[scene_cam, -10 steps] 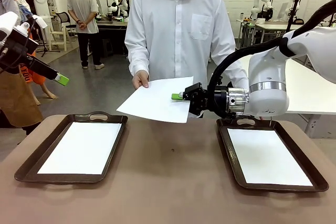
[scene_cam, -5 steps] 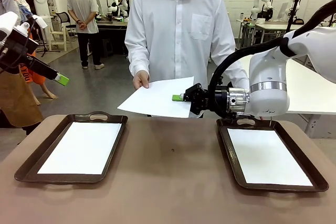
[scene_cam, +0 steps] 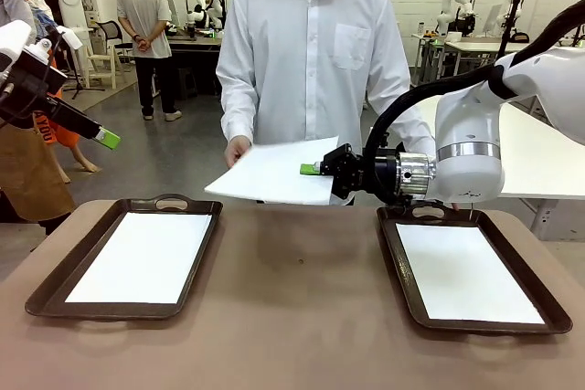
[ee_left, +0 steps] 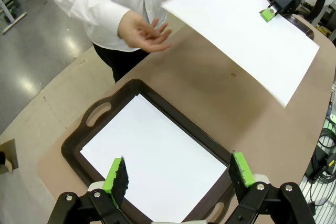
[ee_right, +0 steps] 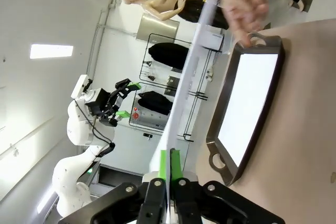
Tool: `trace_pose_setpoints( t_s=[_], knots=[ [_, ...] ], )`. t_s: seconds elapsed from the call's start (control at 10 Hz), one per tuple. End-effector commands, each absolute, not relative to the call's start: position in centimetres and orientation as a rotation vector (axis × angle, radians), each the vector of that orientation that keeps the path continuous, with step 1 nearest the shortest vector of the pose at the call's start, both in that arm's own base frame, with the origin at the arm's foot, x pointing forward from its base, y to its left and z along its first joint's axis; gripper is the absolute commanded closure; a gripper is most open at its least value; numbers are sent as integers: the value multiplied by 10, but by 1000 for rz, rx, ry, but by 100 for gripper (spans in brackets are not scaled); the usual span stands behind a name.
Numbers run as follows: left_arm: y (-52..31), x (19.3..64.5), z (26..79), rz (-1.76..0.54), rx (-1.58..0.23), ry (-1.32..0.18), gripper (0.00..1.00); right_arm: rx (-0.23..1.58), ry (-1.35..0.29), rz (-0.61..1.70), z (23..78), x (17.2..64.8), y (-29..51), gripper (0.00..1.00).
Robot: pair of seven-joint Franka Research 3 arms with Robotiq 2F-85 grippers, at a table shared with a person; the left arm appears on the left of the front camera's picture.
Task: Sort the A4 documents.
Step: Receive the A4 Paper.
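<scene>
My right pincer (scene_cam: 309,169) is clamped on the near-right edge of a loose A4 sheet (scene_cam: 274,171), holding it in the air above the far middle of the worktop (scene_cam: 292,299) — in the right wrist view the paper runs edge-on between the closed green pads (ee_right: 163,162). The person's hand (scene_cam: 237,148) is at the sheet's far-left edge in the front view; in the left wrist view that hand is open, fingers spread, and apart from the paper, so I take the sheet to be carried by my pincer alone.

My left pincer (ee_left: 178,174) hangs with its jaws wide apart, gripping nothing, high above the near end of the left tray (scene_cam: 55,289). That dark brown tray holds a white sheet (scene_cam: 142,256) lying flat inside its rim. The right tray (scene_cam: 395,258) sits on the right side of the worktop, just below and beside my right arm's wrist, and a second white sheet (scene_cam: 466,271) lies flat in it too — both trays well apart, with bare brown worktop between them.
</scene>
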State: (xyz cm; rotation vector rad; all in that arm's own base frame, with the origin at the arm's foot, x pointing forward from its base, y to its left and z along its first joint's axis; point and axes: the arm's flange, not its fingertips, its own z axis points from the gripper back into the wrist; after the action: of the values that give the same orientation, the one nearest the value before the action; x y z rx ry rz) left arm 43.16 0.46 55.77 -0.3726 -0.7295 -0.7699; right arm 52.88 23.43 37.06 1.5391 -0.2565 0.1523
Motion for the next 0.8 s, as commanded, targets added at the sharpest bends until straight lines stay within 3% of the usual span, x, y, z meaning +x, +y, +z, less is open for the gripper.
trace_pose_setpoints(
  t_s=[0.0,0.7],
  knots=[
    [5,432,558,-779,-368,-734,0,1522,-265,142,369,530,233,100],
    [5,432,558,-779,-368,-734,0,1522,-265,142,369,530,233,100]
  ],
)
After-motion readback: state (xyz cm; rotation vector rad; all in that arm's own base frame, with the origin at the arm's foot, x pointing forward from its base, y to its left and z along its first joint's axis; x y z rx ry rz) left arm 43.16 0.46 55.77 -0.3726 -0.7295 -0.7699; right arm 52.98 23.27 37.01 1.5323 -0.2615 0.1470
